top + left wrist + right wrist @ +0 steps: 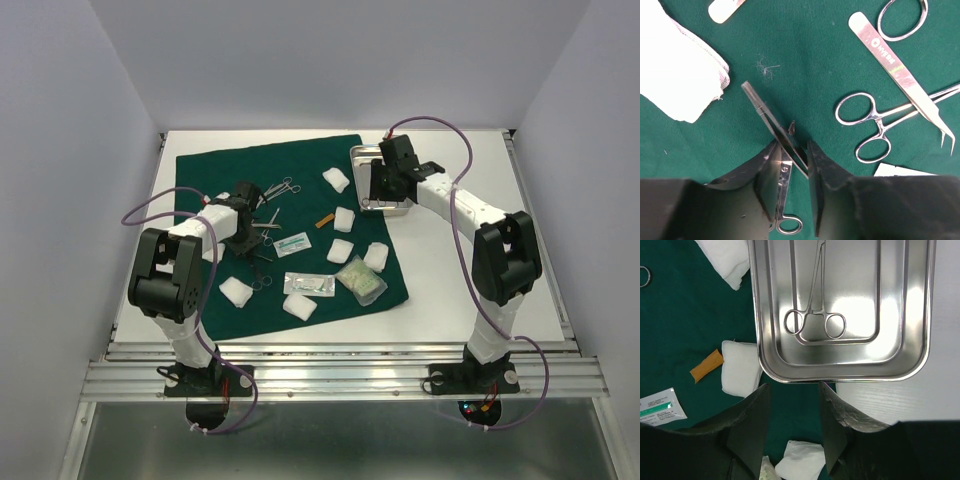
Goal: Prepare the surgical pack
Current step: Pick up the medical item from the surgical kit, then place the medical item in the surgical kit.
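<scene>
**Left end effector (pixel 792 146) set astride dark tweezers (pixel 765 112), well left of the steel tray (pixel 917 315)**
Its jaws flanked the tweezers on the green drape (pixel 805 60), probably lined up to pinch them for the tray; whether they had clamped could not be told. The right end effector (pixel 792 390) hung released and empty at the tray's near rim, where forceps (pixel 815 315) lay inside.

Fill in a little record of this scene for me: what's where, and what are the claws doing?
Cloth: large dark green cloth drape, spread flat
Tray: rectangular steel tray, one ring-handled metal forceps inside
Left gripper: jaws straddle slim dark tweezers; grip unclear
Right gripper: open, above tray's rim
Loose on cloth: white gauze pads, sealed packets
</scene>
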Available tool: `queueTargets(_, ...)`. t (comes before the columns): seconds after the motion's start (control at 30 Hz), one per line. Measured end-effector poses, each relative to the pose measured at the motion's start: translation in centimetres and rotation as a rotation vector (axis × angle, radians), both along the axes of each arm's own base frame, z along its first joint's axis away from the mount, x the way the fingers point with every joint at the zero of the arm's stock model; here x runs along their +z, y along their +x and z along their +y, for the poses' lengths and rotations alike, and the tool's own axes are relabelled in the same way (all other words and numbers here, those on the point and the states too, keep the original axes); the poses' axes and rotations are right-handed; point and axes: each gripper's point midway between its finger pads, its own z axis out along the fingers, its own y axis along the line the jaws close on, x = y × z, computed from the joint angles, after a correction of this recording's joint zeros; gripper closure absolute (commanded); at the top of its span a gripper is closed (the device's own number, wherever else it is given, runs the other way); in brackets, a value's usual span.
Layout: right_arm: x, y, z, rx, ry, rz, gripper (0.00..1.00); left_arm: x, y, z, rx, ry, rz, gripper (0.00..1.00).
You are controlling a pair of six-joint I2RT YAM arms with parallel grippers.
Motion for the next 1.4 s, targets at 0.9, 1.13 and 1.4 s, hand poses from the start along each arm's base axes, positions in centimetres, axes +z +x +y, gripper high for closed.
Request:
queueTargets(0.9,-1.7,-1.3,-0.5,-0.012,-0.012,0.048,0.52,5.1,3.3,-4.9,-0.230,0.025,-0.127,1.00)
queueTargets(1.13,-1.2,-1.6,-0.7,-0.019,-0.007,0.041,0.52,7.9,6.9,-8.4,-0.334,-0.048,-0.230,1.00)
queueTargets(1.4,-0.3,-1.9,-0.8,-0.023,0.003,0.026,0.52,5.3,10.7,-11.9,-0.397,-0.124,-0.221,0.94)
